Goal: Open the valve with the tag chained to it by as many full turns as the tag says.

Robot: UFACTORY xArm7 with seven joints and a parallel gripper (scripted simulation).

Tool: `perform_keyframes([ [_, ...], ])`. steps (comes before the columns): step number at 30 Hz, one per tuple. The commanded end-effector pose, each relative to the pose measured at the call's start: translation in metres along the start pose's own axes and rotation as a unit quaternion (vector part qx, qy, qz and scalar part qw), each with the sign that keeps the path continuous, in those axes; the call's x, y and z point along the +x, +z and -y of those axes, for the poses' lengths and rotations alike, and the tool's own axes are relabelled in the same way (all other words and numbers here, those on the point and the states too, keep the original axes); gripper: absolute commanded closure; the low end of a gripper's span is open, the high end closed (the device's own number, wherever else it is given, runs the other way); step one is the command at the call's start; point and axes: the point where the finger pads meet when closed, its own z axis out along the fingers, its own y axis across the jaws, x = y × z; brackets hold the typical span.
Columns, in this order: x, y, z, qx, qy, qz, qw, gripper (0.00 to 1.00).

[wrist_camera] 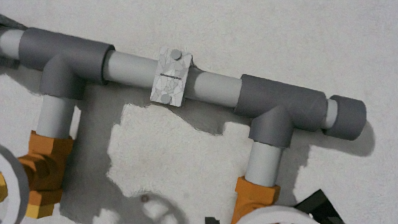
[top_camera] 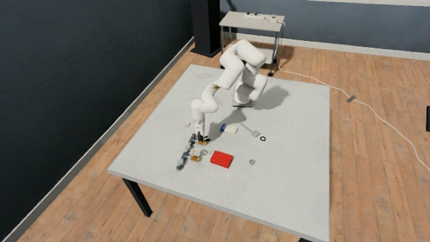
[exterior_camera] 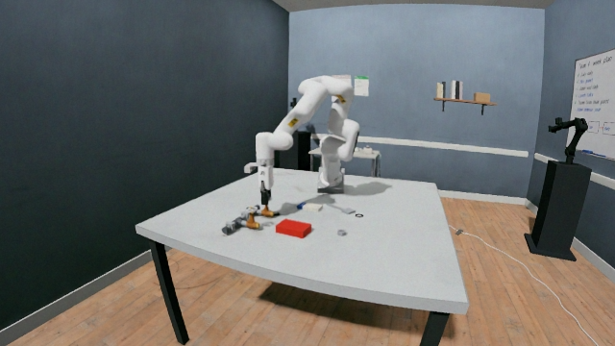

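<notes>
A grey pipe (top_camera: pixel 185 153) (exterior_camera: pixel 233 225) (wrist_camera: pixel 215 89) lies on the white table (top_camera: pixel 285 188) (exterior_camera: pixel 394 259), with two branches that each end in an orange valve. My gripper (top_camera: pixel 202 137) (exterior_camera: pixel 264 200) (wrist_camera: pixel 270 220) points straight down over the far valve (top_camera: pixel 203 142) (exterior_camera: pixel 268 211) (wrist_camera: pixel 255 196) and is shut on its white handwheel (wrist_camera: pixel 280 215), of which only the top rim shows in the wrist view. The near valve (top_camera: pixel 195 157) (exterior_camera: pixel 251 223) (wrist_camera: pixel 44 165) stands free of the gripper. A small pale ring-like piece (top_camera: pixel 203 152) lies beside the near valve. I cannot read any tag.
A red block (top_camera: pixel 222 158) (exterior_camera: pixel 293 228) lies just right of the valves. A white box with a blue end (top_camera: pixel 229 128) (exterior_camera: pixel 311 207), a grey flat tool (top_camera: pixel 252 131), a black ring (top_camera: pixel 263 138) (exterior_camera: pixel 358 215) and a small grey nut (top_camera: pixel 252 163) (exterior_camera: pixel 341 233) lie further right.
</notes>
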Motion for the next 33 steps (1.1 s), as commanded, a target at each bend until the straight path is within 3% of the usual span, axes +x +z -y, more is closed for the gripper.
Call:
perform_keyframes([
  [1, 0.0011, -0.0011, 0.0008, 0.004, -0.092, 0.000, 0.996, 1.00],
  [7, 0.0011, -0.0011, 0.0008, 0.003, -0.250, -0.001, 0.968, 1.00],
  [13, 0.0011, -0.0011, 0.0008, -0.001, -0.390, -0.003, 0.921, 1.00],
  [15, 0.0011, -0.0011, 0.0008, -0.001, -0.390, -0.003, 0.921, 1.00],
  [16, 0.0011, -0.0011, 0.0008, 0.001, -0.455, -0.003, 0.890, 1.00],
  [24, 0.0011, -0.0011, 0.0008, 0.004, -0.594, -0.002, 0.805, 1.00],
  [33, 0.0011, -0.0010, 0.0008, 0.004, -0.603, -0.002, 0.798, 1.00],
])
